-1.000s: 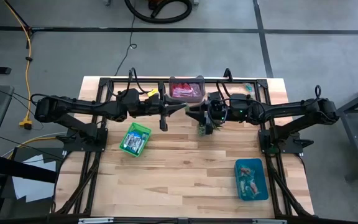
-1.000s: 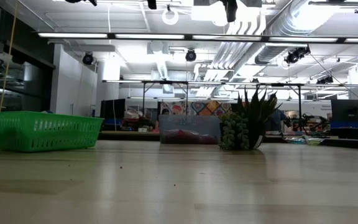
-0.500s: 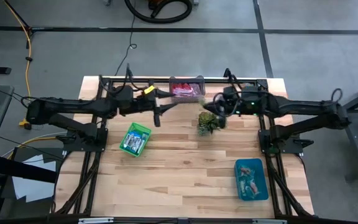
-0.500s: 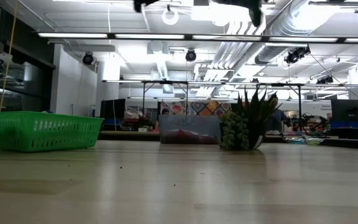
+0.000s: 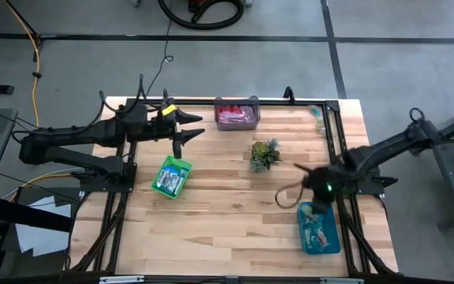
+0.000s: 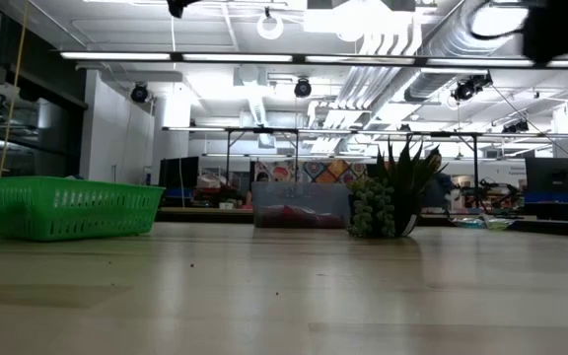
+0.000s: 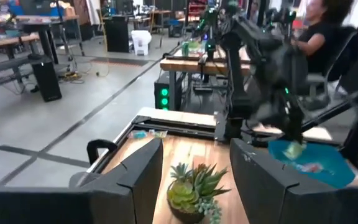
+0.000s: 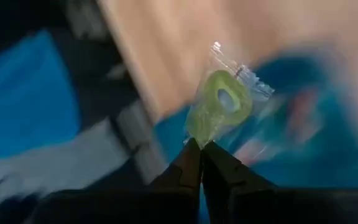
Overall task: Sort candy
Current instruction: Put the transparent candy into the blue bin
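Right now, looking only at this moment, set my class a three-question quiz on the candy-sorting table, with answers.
1. True or false: the right gripper is shut on a green candy.
2. Which bin lies below the right gripper: A green bin, B blue bin, C clear bin?
3. Fill in: the left gripper hovers near the ____ bin.

Key: 1 true; 2 B; 3 green.

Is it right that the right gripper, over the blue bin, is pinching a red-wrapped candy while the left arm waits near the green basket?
Not quite: the candy is green, in a clear wrapper, not red. The right wrist view shows the right gripper shut on its edge. The rest holds: in the high view that gripper is over the blue bin, and the left gripper waits near the green basket.
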Controlling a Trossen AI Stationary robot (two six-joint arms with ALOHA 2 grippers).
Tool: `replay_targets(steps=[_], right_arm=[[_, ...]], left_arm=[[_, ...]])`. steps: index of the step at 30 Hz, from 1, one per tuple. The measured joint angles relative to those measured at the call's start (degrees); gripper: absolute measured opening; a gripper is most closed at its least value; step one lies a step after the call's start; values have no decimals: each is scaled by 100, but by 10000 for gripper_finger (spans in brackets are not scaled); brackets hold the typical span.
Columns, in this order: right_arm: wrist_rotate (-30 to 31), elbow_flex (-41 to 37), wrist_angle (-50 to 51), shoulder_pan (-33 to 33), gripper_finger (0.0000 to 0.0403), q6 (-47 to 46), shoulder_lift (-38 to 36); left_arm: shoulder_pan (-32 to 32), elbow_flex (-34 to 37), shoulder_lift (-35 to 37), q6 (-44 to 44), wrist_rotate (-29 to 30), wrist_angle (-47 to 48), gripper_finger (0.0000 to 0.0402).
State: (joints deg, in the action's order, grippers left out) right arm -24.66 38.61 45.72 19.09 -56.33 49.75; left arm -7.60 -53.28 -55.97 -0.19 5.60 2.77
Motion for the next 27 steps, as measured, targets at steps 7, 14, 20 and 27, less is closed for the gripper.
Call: replay_targets(steps=[7,14,20,27], right_arm=[[-463,-701,-1192,1753,0,-2163,-62],[1389,-1302,-1217,2184,0,-3952,-56],[1423,-1519,-1093,2176,4,-4291,-56],[1323,-1483,-1140,2169,95,-4849,-67]], left_arm=[[0,0,64,-275,9,7,175],[0,0,15,-268,14,305,175],[0,2,8,-275,23,537,175],[2,2,9,-320,-288,546,175]])
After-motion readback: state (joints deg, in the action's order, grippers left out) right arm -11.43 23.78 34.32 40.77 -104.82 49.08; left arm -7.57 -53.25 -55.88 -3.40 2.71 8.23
